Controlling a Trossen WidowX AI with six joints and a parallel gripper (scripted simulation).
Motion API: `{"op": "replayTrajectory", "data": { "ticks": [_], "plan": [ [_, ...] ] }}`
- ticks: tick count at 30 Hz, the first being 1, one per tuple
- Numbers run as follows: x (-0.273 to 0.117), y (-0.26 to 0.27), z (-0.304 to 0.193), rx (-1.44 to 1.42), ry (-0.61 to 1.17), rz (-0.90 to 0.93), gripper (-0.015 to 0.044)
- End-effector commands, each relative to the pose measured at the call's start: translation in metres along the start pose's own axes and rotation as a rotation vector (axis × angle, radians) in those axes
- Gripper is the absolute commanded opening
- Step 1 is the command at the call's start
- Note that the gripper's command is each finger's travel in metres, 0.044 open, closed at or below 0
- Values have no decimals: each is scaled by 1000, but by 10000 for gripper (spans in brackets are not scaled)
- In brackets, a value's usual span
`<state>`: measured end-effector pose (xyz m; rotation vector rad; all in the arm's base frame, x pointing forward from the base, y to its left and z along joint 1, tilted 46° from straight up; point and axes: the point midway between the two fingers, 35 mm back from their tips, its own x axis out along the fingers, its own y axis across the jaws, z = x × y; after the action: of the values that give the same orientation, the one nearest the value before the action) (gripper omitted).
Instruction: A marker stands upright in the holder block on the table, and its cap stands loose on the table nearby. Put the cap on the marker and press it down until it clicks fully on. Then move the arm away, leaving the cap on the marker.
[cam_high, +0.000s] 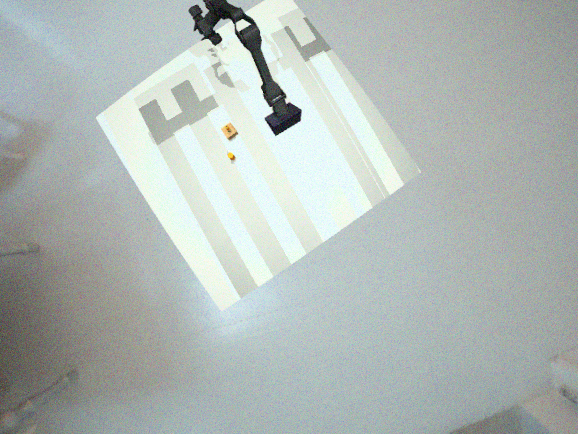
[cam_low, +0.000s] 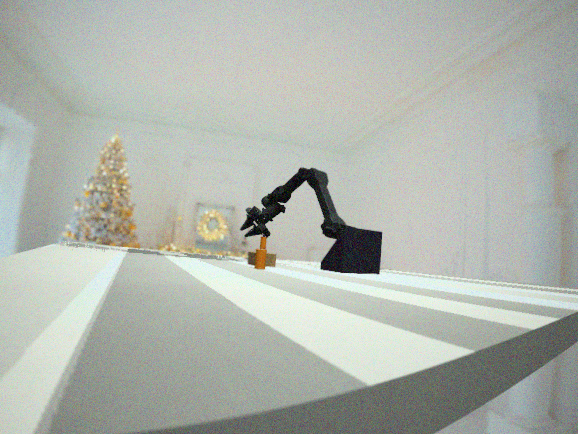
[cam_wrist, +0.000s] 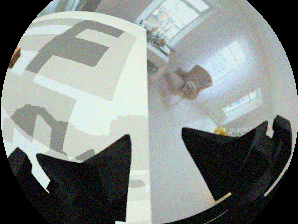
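Marker (cam_low: 263, 243): one, upright in one holder block (cam_high: 229, 130); one cap (cam_high: 231, 156) loose on the table (cam_high: 310, 165) near it. Gripper (cam_low: 251, 226) half open, holding nothing. Striped grey-white top; pale room with a lit Christmas tree (cam_low: 106, 195) and wreath (cam_low: 212, 225).

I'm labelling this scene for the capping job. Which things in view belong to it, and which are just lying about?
For the job: marker; cap; holder block; tool, open and holding nothing.
Just there: Christmas tree; wreath.

Orange cap (cam_high: 230, 156), tan holder block (cam_high: 229, 131), black arm (cam_low: 320, 192), grey-and-white striped table (cam_low: 310, 330).
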<state>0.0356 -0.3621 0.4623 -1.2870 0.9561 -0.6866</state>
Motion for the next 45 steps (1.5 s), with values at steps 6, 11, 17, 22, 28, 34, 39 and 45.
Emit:
{"op": "replayTrajectory", "data": {
  "ticks": [6, 11, 17, 22, 28, 34, 39, 45],
  "plan": [
    [70, 56, 61, 439, -64, 229, 241],
    [105, 104, 114, 705, -29, 427, 241],
    [128, 173, 190, 973, 131, 682, 241],
    [127, 227, 249, 1102, 327, 824, 241],
    [100, 289, 314, 1152, 572, 904, 241],
    [57, 346, 364, 1146, 809, 851, 241],
    [11, 393, 398, 1158, 972, 646, 241],
    [-36, 430, 421, 1194, 985, 389, 241]
  ]
}}
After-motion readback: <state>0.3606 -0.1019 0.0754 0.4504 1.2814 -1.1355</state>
